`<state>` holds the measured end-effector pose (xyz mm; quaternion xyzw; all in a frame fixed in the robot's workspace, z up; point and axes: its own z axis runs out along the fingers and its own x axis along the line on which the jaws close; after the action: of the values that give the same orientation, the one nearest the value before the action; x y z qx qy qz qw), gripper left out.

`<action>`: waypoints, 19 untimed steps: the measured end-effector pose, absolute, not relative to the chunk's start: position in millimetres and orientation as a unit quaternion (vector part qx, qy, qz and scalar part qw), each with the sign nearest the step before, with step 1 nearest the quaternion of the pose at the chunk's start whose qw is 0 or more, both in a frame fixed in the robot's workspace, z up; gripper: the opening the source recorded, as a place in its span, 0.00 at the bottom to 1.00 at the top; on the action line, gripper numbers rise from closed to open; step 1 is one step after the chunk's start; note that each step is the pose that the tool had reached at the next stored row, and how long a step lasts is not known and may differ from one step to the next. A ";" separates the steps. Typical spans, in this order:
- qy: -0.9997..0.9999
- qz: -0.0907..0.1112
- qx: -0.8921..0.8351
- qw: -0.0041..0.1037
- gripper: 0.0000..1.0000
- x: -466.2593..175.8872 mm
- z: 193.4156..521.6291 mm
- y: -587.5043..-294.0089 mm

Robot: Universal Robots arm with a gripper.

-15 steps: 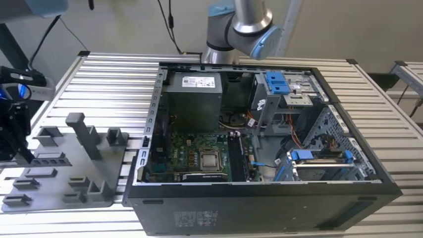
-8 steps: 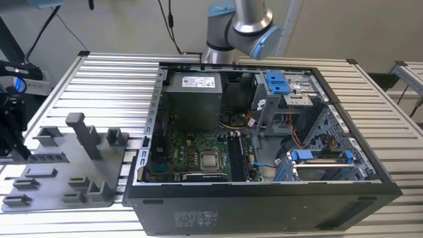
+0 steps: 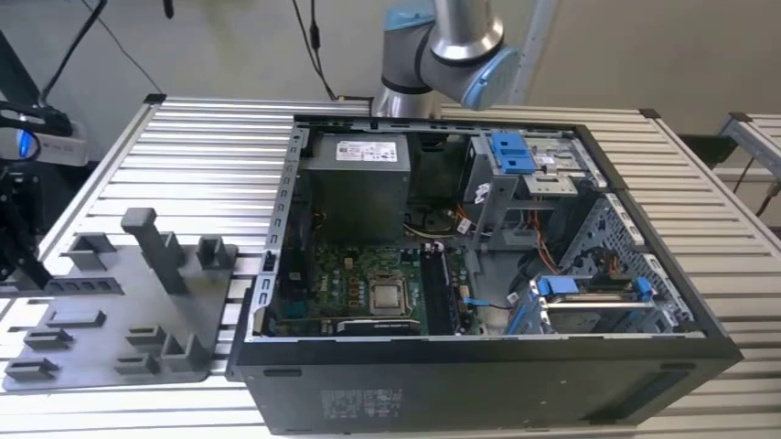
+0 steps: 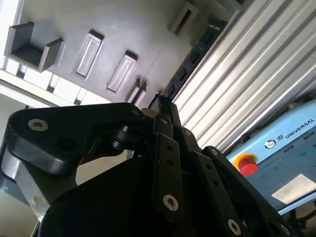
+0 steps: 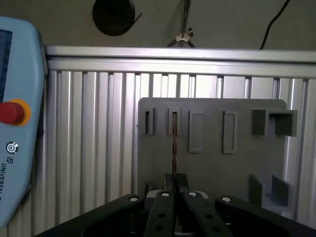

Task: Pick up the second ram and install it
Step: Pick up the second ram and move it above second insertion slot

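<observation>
Over the grey tray on the counter, the claw was clamped on the second ram, edge-on above its slot: pick-up step, judged to be already lifted clear.

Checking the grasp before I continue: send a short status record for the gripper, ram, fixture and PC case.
gripper: shut on the second ram
second ram: edge-on, sticking out past the gripper, seen over a narrow slot of the fixture tray
fixture tray: grey, on the slatted table, to the exterior view's left of the PC case
PC case: open, motherboard exposed
teach pendant: off to one side of the tray, in both wrist views
</observation>
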<state>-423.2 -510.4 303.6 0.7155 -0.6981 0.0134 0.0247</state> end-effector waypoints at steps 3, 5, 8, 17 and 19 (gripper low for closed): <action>-0.698 0.013 0.715 0.025 0.13 -423.2 308.9 -510.4; -0.698 0.014 0.715 0.025 0.13 -423.2 311.8 -510.4; -0.698 0.014 0.715 0.025 0.13 -423.2 315.3 -510.4; -0.698 0.014 0.715 0.024 0.13 -423.2 328.1 -510.3; -0.698 0.014 0.715 0.024 0.13 -423.2 332.5 -510.3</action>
<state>-423.2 -510.3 332.5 0.7155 -0.6981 0.0139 0.0243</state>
